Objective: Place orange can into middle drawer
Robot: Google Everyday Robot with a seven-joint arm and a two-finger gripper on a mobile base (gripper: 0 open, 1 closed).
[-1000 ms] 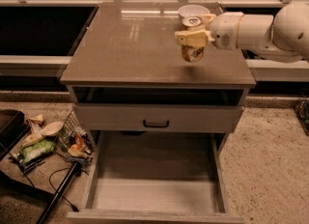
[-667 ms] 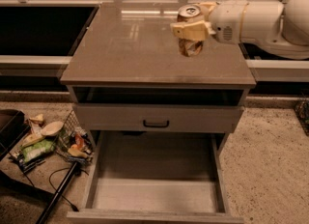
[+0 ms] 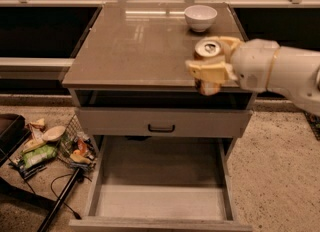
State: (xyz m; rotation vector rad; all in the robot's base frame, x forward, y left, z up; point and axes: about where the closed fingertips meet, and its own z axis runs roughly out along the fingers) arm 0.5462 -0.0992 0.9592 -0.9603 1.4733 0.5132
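Observation:
My gripper (image 3: 211,65) comes in from the right on a white arm and is shut on the orange can (image 3: 208,51). The can's silver top with its pull tab faces up, and its orange body shows below the fingers. I hold it in the air over the front right edge of the cabinet top (image 3: 135,46). The middle drawer (image 3: 160,201) is pulled open at the bottom of the cabinet, with a pale flat floor and nothing in it. It lies below and a little left of the can.
A white bowl (image 3: 200,17) stands at the back right of the cabinet top. A shut grey drawer front with a black handle (image 3: 161,127) sits above the open drawer. A wire basket of litter (image 3: 75,148) and a black pole (image 3: 60,203) lie on the floor at left.
My gripper has carried the can forward over the cabinet top to its front right edge. The white bowl, hidden behind the arm before, now shows.

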